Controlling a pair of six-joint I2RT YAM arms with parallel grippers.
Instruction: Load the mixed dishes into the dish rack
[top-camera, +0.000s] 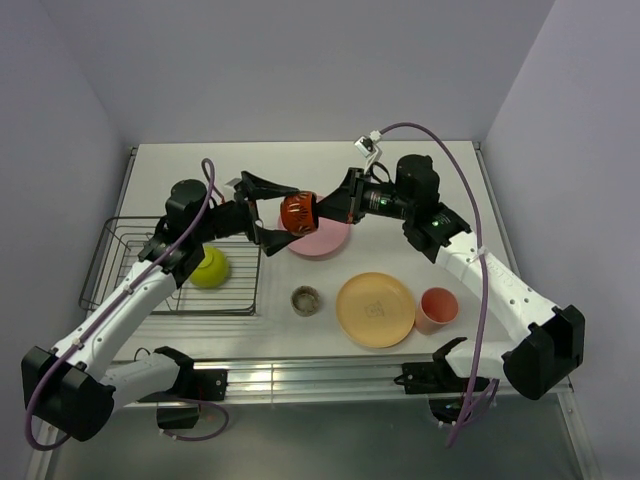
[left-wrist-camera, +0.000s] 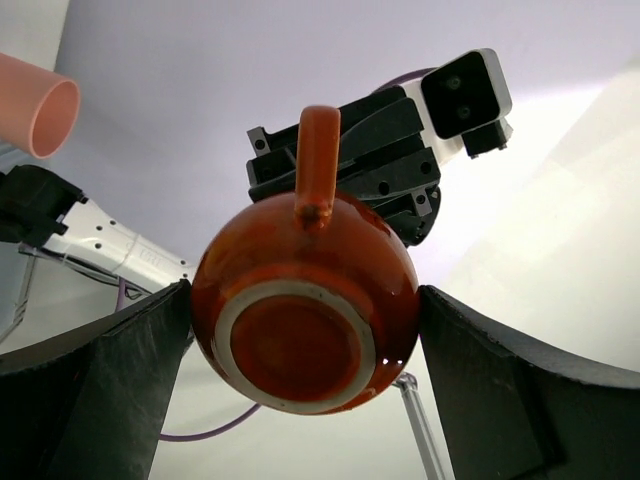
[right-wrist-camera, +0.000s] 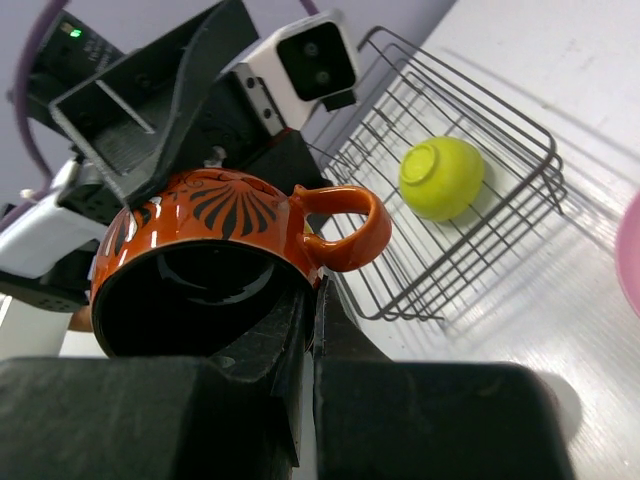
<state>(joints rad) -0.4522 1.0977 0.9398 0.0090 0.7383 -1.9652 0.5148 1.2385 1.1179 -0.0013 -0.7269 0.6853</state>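
The small red-orange bowl (top-camera: 297, 212), with a handle and a dark inside, hangs in the air above the table's middle. My right gripper (top-camera: 322, 212) is shut on its rim (right-wrist-camera: 312, 290). My left gripper (top-camera: 288, 212) is open, its fingers (left-wrist-camera: 130, 360) standing close on both sides of the bowl (left-wrist-camera: 305, 310). The lime-green bowl (top-camera: 210, 267) lies upside down in the dish rack (top-camera: 120, 260). The pink plate (top-camera: 325, 240), yellow-orange plate (top-camera: 375, 308), salmon-pink cup (top-camera: 437, 308) and tiny beige-grey cup (top-camera: 306, 299) sit on the table.
The rack (right-wrist-camera: 480, 230) stands at the table's left with the green bowl (right-wrist-camera: 442, 177) near its right end. The pink plate lies right under the held bowl. Purple cables run along both arms.
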